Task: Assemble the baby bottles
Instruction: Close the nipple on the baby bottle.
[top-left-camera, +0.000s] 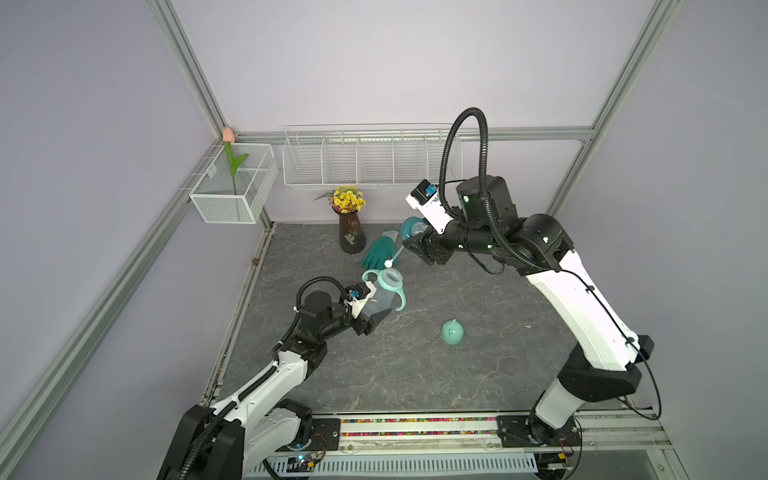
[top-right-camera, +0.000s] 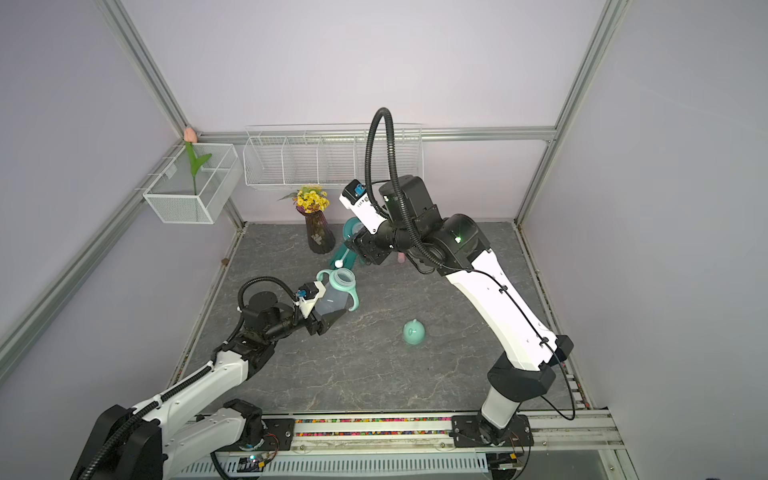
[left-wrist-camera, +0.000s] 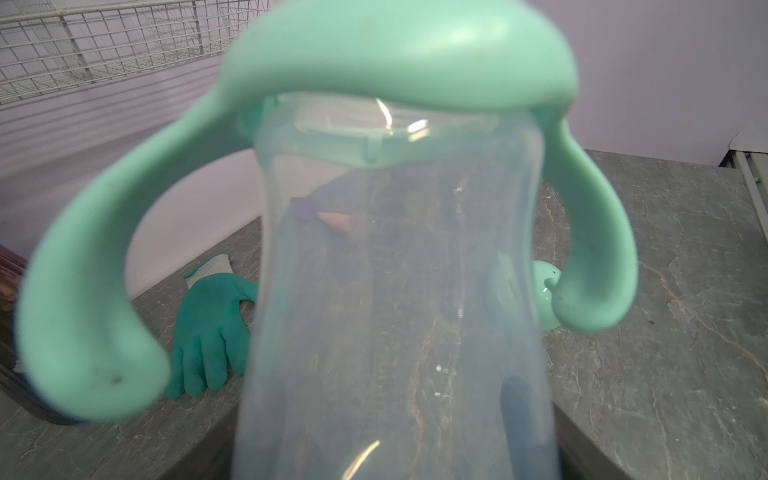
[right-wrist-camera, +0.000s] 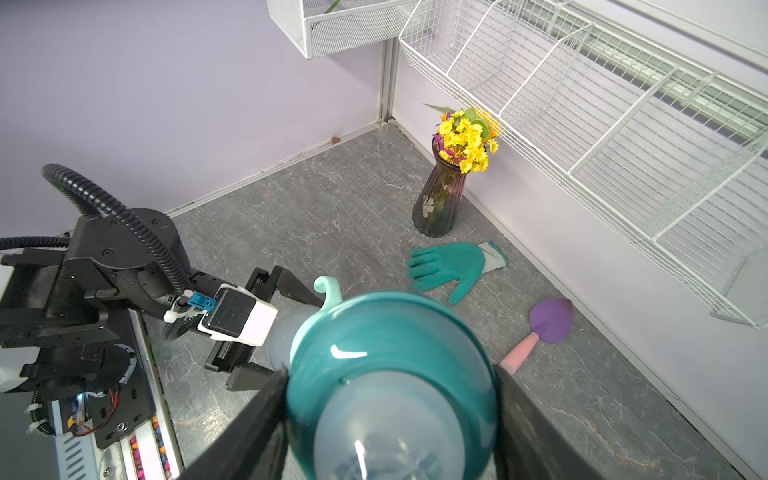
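inserting straw (top-left-camera: 397, 254) | left gripper (top-left-camera: 374, 308) holds bottle (top-left-camera: 384, 293) | right gripper (right-wrist-camera: 390, 370) holds collar (right-wrist-camera: 374, 328) | next: tip toward 6 o'clock, seemingly outside mouth (top-left-camera: 390, 277)

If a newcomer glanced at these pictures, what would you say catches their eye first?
At the scene's centre, the left fingers clamp a frosted bottle wearing a mint handle ring. Just beyond it, the right fingers hold a teal collar whose white straw points toward the bottle's mouth.

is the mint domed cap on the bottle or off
Off: the mint domed cap sits alone on the grey marbled tabletop, apart from the translucent frosted bottle.
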